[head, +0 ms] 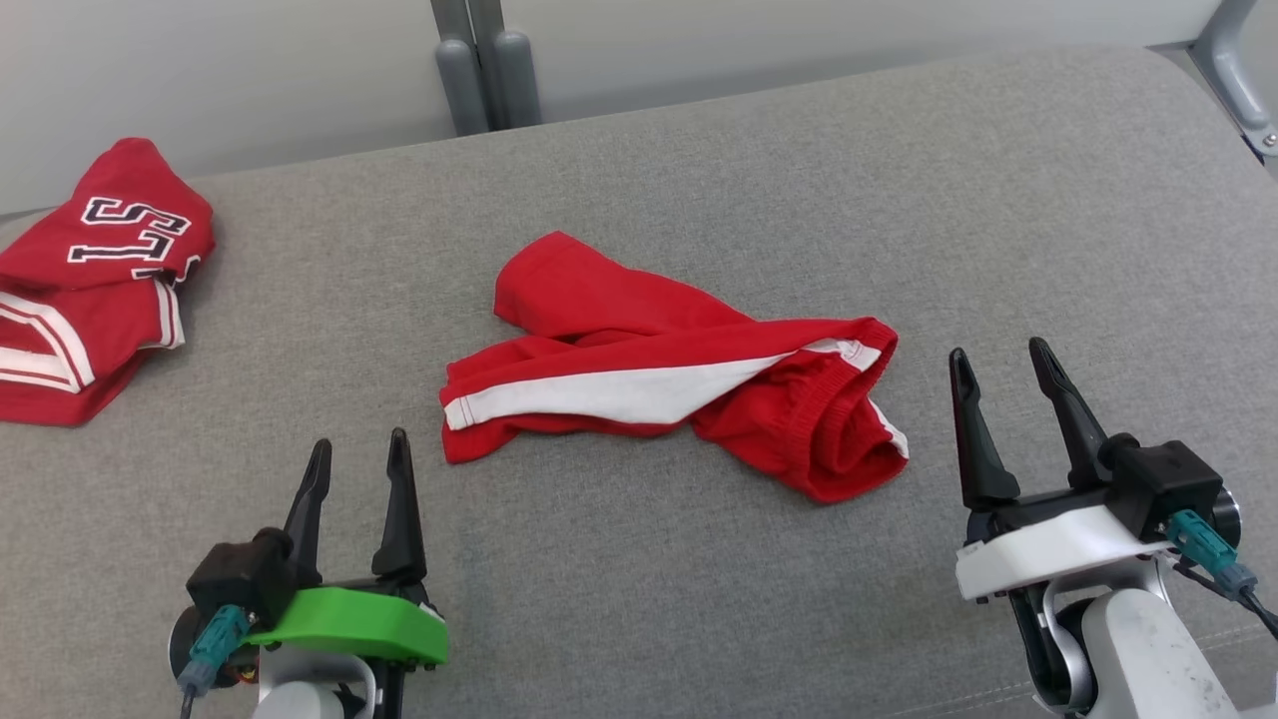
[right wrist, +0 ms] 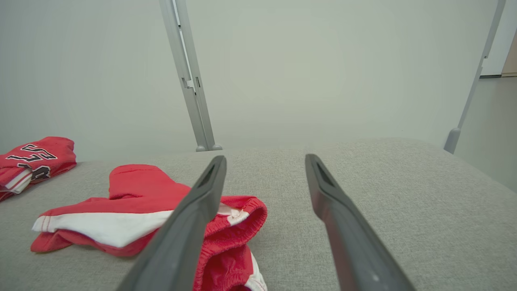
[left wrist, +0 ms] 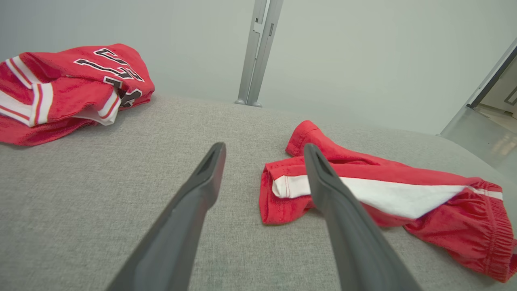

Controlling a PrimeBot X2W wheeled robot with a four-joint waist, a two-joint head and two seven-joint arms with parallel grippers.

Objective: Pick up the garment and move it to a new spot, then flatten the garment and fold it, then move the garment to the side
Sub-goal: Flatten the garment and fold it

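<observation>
Red shorts [head: 669, 369] [left wrist: 404, 196] [right wrist: 101, 226] with a white side stripe lie crumpled at the centre of a grey fabric-covered desk [head: 998, 200] in the head view, between the robot's two sets of jaws and touched by neither. The left jaws, at lower left, stand wide apart and hold nothing; their fingers [head: 399, 499] point up just beside the striped leg hem. The right jaws, at lower right, are likewise spread wide and empty, tips near the elastic waistband. In the left wrist view the hem sits just beyond the right-hand finger [left wrist: 343, 226]; in the right wrist view the waistband lies behind the left-hand finger [right wrist: 190, 230].

The desk's far edge runs along the top of the head view, before a pale wall. Bare fabric spreads across the upper right and along the bottom centre.

Two garments are on the desk: the shorts and a bunched red jersey [head: 90, 280] [left wrist: 68, 89] [right wrist: 32, 161] with black-and-white letters, well apart at upper left. Grey posts [head: 489, 70] rise at top centre, another [head: 1238, 80] at upper right.
</observation>
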